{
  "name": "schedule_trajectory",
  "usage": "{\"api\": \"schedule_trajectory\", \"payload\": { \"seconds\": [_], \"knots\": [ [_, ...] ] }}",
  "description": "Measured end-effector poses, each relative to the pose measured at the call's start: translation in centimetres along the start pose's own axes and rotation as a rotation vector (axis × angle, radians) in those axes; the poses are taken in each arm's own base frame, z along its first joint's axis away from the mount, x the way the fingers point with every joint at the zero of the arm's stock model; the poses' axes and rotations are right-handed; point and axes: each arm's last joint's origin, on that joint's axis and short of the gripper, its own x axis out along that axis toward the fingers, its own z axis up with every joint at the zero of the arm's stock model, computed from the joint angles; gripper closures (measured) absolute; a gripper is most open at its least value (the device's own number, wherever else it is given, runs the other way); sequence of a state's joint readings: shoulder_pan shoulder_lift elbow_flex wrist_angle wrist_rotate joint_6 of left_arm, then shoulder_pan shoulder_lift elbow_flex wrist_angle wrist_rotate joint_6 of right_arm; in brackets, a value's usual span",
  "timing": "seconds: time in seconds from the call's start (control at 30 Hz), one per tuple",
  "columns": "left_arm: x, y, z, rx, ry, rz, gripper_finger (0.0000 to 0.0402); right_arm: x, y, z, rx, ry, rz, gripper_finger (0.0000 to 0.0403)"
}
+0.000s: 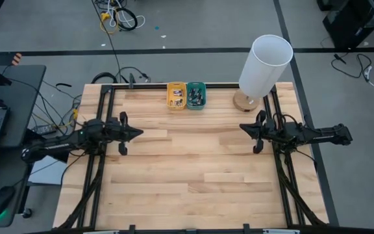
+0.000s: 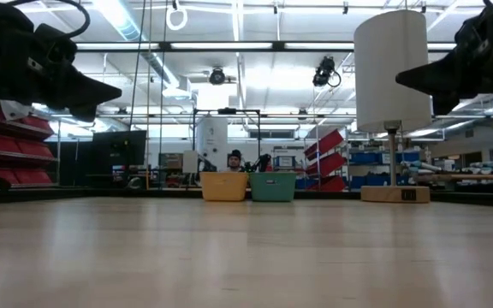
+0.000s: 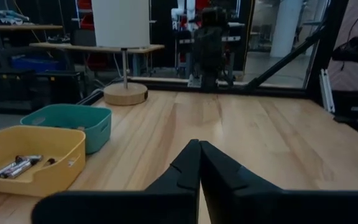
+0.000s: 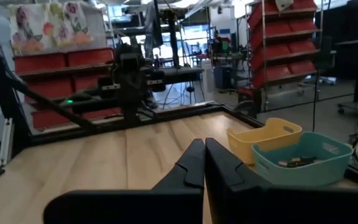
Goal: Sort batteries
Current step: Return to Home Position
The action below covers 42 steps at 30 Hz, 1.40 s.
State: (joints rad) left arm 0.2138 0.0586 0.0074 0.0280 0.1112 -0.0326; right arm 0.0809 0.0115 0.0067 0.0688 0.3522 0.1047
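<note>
The batteries (image 3: 18, 165) lie in the yellow tray (image 3: 42, 180) and teal tray (image 3: 95, 134), at 12 o'clock on the bench (image 1: 193, 169). Both claws are pressed together and empty: the left claw (image 1: 138, 132) at 9 o'clock, the right claw (image 1: 242, 127) at 3, each well apart from them.

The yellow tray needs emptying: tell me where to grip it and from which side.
Probably pinch the yellow tray's thin long wall facing away from the teal tray, coming straight down with one finger inside. The teal tray sits right beside the other long wall, and the batteries lie low on its floor.
</note>
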Motion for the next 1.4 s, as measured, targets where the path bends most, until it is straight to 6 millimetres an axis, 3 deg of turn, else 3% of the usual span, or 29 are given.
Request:
{"api": "schedule_trajectory", "payload": {
  "seconds": [1.4],
  "knots": [
    [0.12, 0.01, -0.06, 0.0, 0.009, -0.001, 0.0369, 0.01, 0.0, 0.1, 0.008, -0.01, -0.003, 0.0402]
  ]
}}
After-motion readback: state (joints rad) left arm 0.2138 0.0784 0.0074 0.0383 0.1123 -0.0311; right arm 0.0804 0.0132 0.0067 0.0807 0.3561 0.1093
